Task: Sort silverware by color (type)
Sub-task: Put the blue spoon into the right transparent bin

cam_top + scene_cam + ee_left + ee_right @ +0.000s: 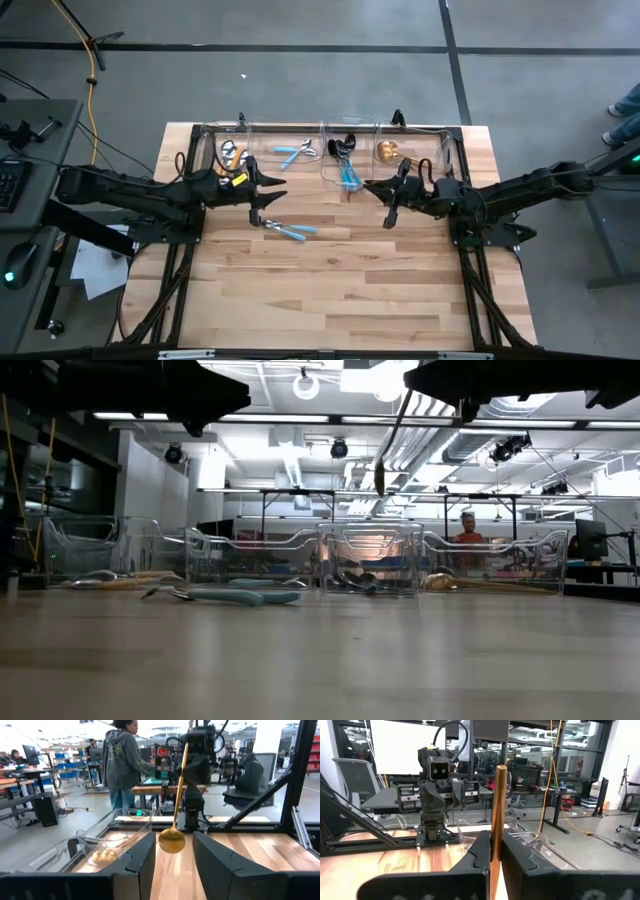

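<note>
Right gripper [389,212], clamped on a gold spoon [172,840] hanging bowl-down, faces the spread-fingered left gripper [266,192] across the table [330,290].

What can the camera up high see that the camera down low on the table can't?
Only the high view shows both whole arms, the empty left claw and the right claw that grips the gold spoon. It also shows which clear bin holds what, like the gold pieces at the right end.

Only the low view shows the gold spoon hanging in the air, the room behind and a person in orange.

Both show the row of bins and the light-blue-handled silverware lying loose on the table.
</note>
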`<act>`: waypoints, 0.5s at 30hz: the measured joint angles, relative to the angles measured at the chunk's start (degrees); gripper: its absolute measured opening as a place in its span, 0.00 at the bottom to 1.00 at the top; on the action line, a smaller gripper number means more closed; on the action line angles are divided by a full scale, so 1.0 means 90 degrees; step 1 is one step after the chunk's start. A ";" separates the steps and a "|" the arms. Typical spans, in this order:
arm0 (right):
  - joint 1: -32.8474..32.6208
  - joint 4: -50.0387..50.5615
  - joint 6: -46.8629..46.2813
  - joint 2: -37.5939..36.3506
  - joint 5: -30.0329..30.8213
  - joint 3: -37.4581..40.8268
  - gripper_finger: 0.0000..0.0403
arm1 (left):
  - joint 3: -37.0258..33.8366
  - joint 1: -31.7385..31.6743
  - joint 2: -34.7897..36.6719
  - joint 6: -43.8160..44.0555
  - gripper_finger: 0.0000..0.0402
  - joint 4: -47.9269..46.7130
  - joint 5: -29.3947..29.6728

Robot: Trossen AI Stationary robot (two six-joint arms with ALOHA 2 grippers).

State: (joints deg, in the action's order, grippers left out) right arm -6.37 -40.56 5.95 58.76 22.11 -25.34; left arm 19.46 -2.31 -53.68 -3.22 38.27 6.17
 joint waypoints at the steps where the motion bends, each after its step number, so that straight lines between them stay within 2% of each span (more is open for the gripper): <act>1: 0.0000 -0.0015 -0.0069 0.0000 -0.0002 0.0000 0.02 | 0.0000 -0.0001 -0.0017 0.0000 0.30 -0.0025 0.0000; 4: 0.0000 -0.0021 -0.0230 0.0014 0.0187 -0.0091 0.02 | 0.0003 -0.0002 -0.0016 -0.0039 0.30 0.0081 0.0024; 7: 0.0067 0.0635 0.0013 0.0142 0.1026 -0.0554 0.02 | 0.0007 -0.0002 -0.0016 -0.0033 0.30 0.0099 0.0029; 10: 0.0424 0.2223 0.0344 0.0228 0.1727 -0.1527 0.02 | 0.0007 -0.0002 -0.0016 -0.0002 0.30 0.0082 0.0032; 15: 0.1495 0.5457 0.0012 0.0417 0.1875 -0.3360 0.02 | 0.0007 -0.0002 -0.0016 -0.0003 0.30 0.0071 0.0032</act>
State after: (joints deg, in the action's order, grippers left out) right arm 7.09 8.56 6.06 62.51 38.98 -55.58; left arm 19.53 -2.33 -53.82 -3.25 38.92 6.46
